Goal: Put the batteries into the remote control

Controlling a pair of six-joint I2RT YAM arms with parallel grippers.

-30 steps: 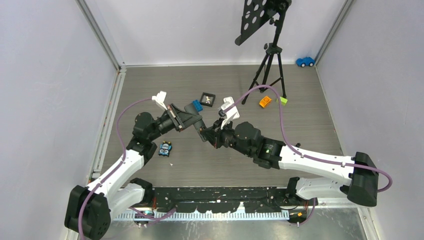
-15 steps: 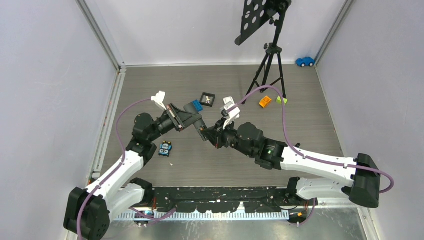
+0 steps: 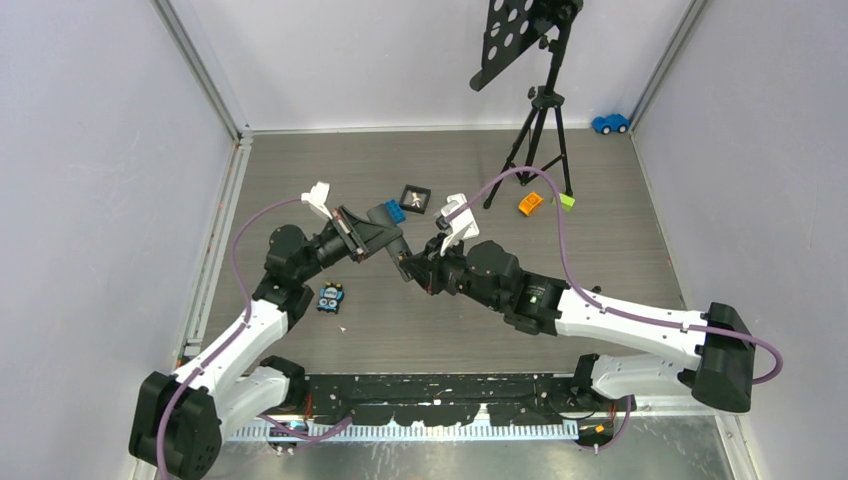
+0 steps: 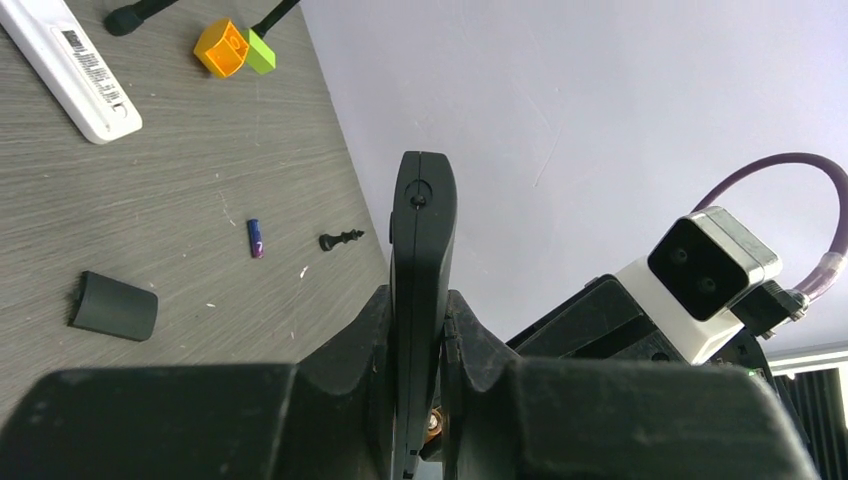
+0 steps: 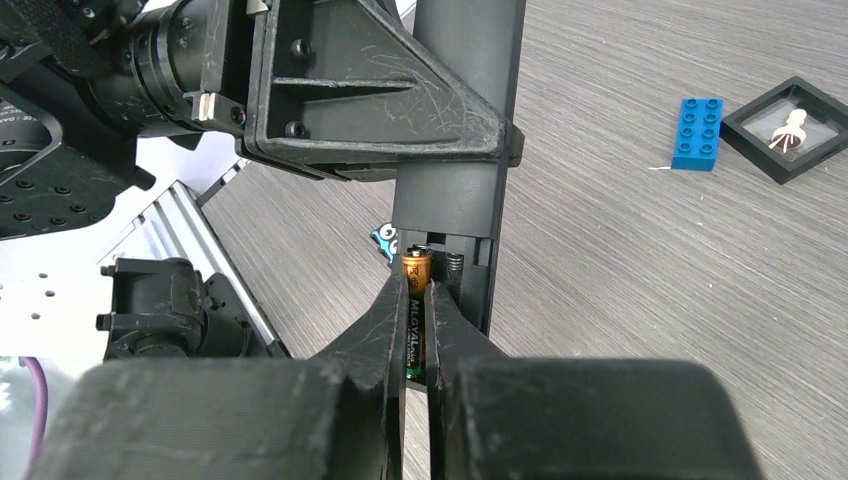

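Observation:
My left gripper [image 3: 372, 240] is shut on a black remote control [image 3: 388, 240] and holds it above the table. In the left wrist view the remote [image 4: 422, 230] stands edge-on between the jaws. My right gripper [image 5: 416, 292] is shut on a battery [image 5: 416, 272] with a copper top and a dark, green-tipped body. The battery's tip is at the remote's [image 5: 460, 200] open compartment, next to a spring [image 5: 455, 266]. A purple-blue battery [image 4: 256, 238] lies on the table. In the top view my right gripper [image 3: 408, 267] meets the remote's end.
A dark battery cover [image 4: 114, 306], a black knob-like piece [image 4: 340, 239], a white remote [image 4: 75, 65] and orange and green bricks [image 4: 235, 50] lie on the table. A blue brick [image 5: 698, 132], a black frame [image 5: 790, 115], a tripod [image 3: 540, 120] and a blue toy car [image 3: 610, 123] lie farther back.
My right arm has shifted slightly by the remote's end, still holding the battery. The left arm and the remote have hardly moved.

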